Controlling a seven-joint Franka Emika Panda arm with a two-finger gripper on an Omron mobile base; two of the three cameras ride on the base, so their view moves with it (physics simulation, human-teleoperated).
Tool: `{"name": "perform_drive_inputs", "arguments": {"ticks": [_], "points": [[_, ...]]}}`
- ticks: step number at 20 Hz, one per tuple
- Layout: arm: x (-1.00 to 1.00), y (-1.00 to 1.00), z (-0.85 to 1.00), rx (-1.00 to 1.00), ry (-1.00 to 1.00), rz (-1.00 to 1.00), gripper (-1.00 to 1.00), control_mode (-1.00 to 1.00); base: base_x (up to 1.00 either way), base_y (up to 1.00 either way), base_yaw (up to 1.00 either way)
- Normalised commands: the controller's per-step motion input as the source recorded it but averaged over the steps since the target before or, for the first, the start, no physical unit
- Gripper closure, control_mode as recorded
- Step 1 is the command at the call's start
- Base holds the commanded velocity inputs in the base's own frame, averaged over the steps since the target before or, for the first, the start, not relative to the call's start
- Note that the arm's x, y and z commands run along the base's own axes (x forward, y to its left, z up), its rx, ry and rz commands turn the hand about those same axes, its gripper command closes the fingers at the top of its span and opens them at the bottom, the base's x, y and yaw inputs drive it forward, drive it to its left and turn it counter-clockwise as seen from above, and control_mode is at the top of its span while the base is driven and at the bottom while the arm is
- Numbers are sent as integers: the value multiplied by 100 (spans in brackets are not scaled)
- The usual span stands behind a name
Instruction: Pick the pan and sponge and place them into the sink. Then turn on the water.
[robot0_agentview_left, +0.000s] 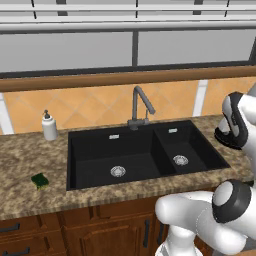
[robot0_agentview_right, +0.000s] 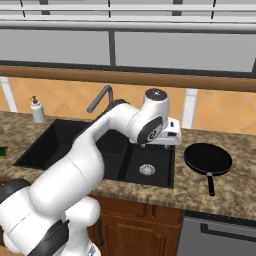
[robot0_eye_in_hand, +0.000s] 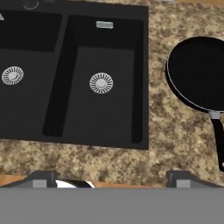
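Claw (robot0_eye_in_hand: 111, 177) stands wide and empty, its two dark tips rising at the bottom of the hand view above the speckled granite counter (robot0_eye_in_hand: 170, 131). I read the step in hand as the approach to the round, shallow, all-black frying pan (robot0_agentview_right: 208, 159), which lies on the counter at the right of the right base view, just beside the matte-black double-basin sink (robot0_agentview_left: 145, 150), handle pointing toward the counter's front edge. Both basins are bare. The small dark-green sponge block (robot0_agentview_left: 39, 180) sits at the lower left of the left base view, well apart from the pan. No water runs from the dark-grey gooseneck faucet (robot0_agentview_left: 140, 105).

To do this well, I would centre over the thin handle, turn the jaws across it, and descend straight.

Room is good above the pan. The sink's right rim lies between pan and narrow bowl, so I judge a lift is needed before crossing. The handle end lies near the counter's front edge; a nudge could push it off.
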Motion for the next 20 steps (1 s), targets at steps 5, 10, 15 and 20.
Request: {"name": "perform_drive_inputs", "arguments": {"ticks": [5, 10, 15, 20], "points": [[0, -97, -37, -1, 0, -1, -100, -100, 0, 0, 0], [0, -61, -11, 0, 5, -1, -100, -100, 0, 0, 0], [0, -8, 0, 0, 1, -1, -100, -100, 0, 0, 0], [0, -16, -11, -1, 1, 0, -100, -100, 0, 0, 0]]}}
